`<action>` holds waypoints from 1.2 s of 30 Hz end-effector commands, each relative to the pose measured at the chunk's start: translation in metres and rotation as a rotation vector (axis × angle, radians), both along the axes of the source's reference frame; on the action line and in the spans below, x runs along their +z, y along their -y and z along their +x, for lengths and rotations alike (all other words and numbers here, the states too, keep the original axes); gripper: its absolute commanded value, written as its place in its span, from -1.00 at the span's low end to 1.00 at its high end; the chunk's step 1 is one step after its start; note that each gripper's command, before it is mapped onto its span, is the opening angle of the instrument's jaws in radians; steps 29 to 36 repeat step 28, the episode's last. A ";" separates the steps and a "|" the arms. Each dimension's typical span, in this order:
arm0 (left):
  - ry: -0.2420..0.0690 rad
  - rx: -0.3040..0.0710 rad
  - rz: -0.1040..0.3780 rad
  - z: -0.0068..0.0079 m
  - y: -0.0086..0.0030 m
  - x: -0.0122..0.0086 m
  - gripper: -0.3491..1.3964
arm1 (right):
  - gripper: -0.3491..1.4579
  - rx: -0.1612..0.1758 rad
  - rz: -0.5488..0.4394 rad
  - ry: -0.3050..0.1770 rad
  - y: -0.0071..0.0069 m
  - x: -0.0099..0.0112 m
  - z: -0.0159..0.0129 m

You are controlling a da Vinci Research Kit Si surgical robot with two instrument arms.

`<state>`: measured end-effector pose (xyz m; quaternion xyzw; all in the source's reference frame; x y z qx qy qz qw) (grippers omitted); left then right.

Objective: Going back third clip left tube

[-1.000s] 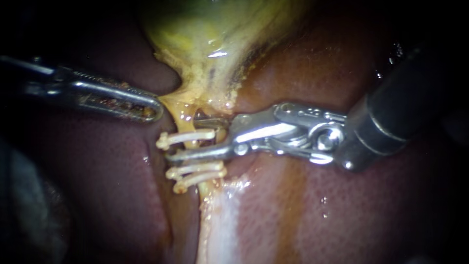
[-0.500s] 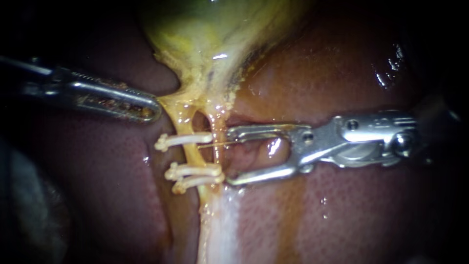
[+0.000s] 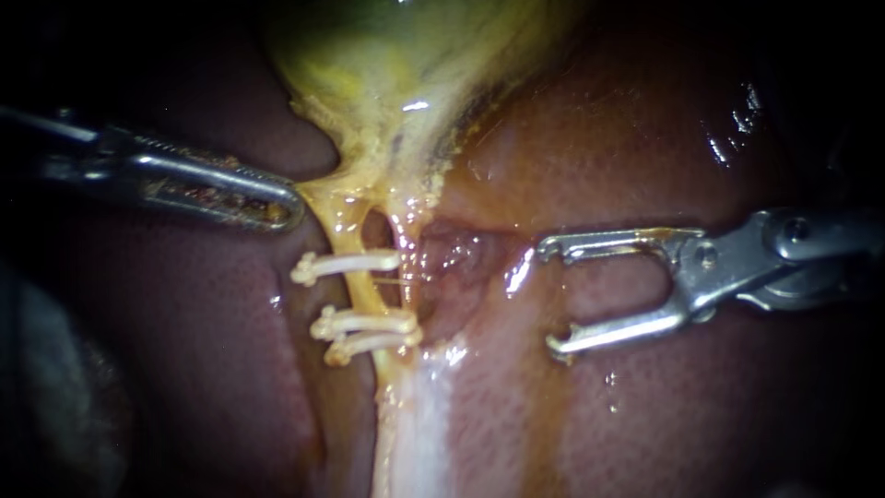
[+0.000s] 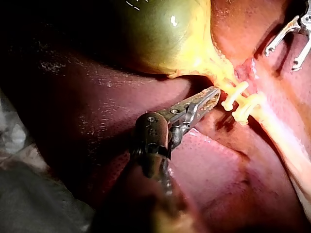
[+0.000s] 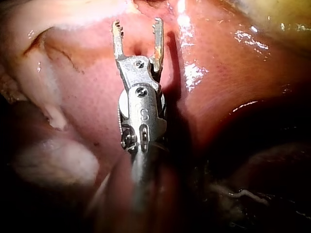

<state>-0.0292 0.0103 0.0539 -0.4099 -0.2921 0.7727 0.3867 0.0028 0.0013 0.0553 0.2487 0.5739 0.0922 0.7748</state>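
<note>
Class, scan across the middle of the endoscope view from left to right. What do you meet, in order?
left instrument → three clips across the tube → bare liver → right instrument

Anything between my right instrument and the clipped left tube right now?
Yes: the thinner right tube runs just beside the left tube, on the right instrument's side. Otherwise only bare liver lies in the gap. The instrument touches neither tube nor the clips.
</note>
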 end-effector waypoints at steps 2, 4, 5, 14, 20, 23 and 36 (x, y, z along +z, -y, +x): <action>-0.001 -0.001 0.000 -0.0002 0.0000 0.0001 -1.00 | -0.06 -0.001 0.001 0.000 -0.0001 -0.0001 -0.0001; -0.003 -0.003 -0.002 -0.0005 0.0001 0.0004 -1.00 | -0.06 0.002 0.000 0.002 -0.0002 -0.0001 -0.0001; -0.003 -0.004 -0.003 -0.0008 0.0002 0.0006 -1.00 | -0.06 0.005 -0.001 0.003 -0.0002 -0.0001 -0.0001; 0.000 0.003 -0.009 -0.0033 0.0007 0.0041 -1.00 | -0.06 0.005 0.000 0.003 -0.0002 -0.0001 -0.0001; 0.004 0.011 -0.010 -0.0042 0.0012 0.0055 -1.00 | -0.06 0.008 -0.001 0.004 -0.0003 -0.0001 -0.0001; 0.005 0.011 -0.010 -0.0042 0.0012 0.0055 -1.00 | -0.06 0.011 -0.001 0.005 -0.0004 -0.0002 -0.0001; 0.005 0.012 -0.009 -0.0040 0.0012 0.0054 -1.00 | -0.06 0.012 0.000 0.006 -0.0005 -0.0004 0.0000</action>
